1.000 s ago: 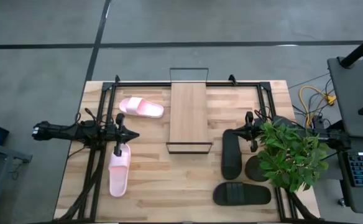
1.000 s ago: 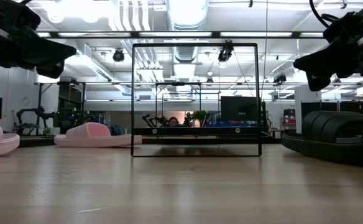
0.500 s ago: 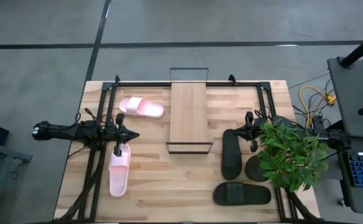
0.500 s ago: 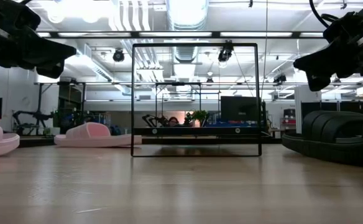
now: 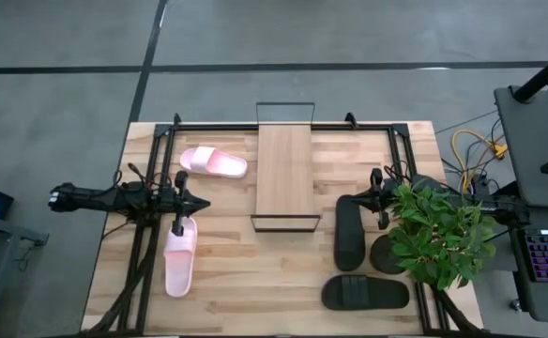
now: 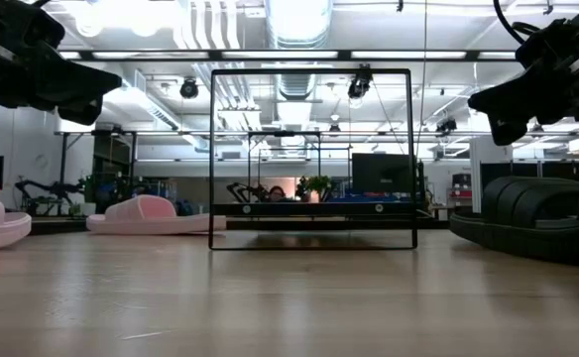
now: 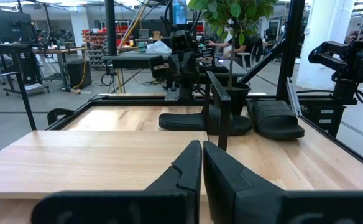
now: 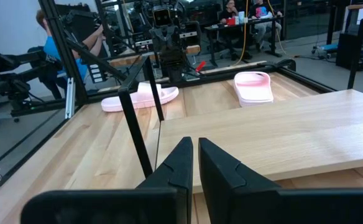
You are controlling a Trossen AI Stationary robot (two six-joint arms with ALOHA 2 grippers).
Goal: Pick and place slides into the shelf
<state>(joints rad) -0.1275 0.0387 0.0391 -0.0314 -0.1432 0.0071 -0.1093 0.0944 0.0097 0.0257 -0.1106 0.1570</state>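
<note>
Four slides (image 5: 214,162) on table (none shelved), both tools (image 7: 201,163) (image 8: 194,163) together, shelf (image 5: 285,171) bare.

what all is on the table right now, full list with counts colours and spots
pink slides: 2, pale pink; one near the far edge left of the shelf, one at the left side, under the left arm
black slides: 2, black; one right of the shelf, one near the front right
shelf: 1, light wood panel, black wire frame; centre, far half, nothing on it
potted plant: 1, green; right edge
left gripper: shut, left of the shelf, holding nothing
right gripper: shut, right of the shelf, holding nothing
</note>
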